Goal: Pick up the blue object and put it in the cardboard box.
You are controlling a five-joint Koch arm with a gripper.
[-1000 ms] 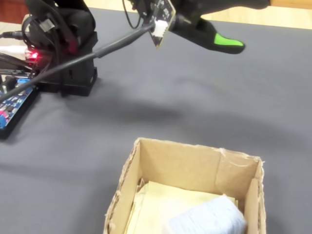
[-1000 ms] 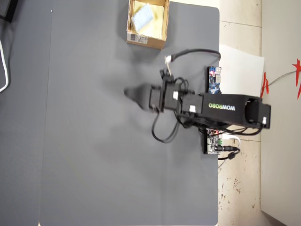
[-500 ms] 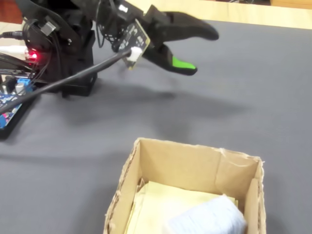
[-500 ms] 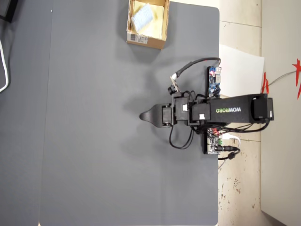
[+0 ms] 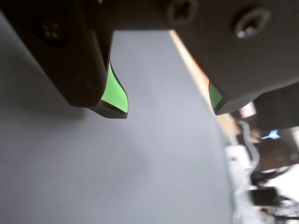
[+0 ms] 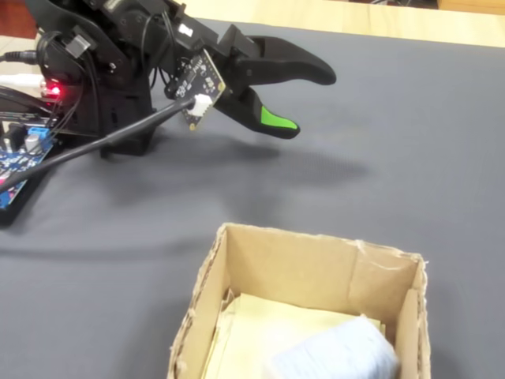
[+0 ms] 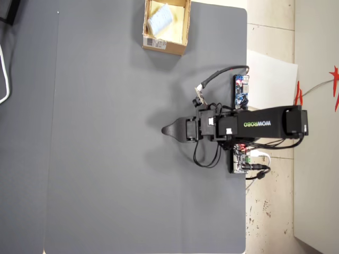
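The pale blue object [image 6: 335,355] lies inside the cardboard box [image 6: 316,237], on the box's pale lining. From overhead the box [image 7: 164,45] stands at the top edge of the grey mat with the blue object [image 7: 160,18] in it. My gripper [image 6: 310,104] hovers above the mat, well away from the box, with its jaws apart. In the wrist view the gripper [image 5: 168,111] shows green pads [image 5: 114,95] and only bare mat between them. The overhead view shows the gripper [image 7: 165,129] near the mat's middle, pointing left.
The arm's base and cables [image 7: 249,127] sit at the mat's right edge in the overhead view. A darker blue circuit board [image 6: 16,170] with wires lies beside the base. The grey mat [image 7: 106,159] stretches left of and below the gripper.
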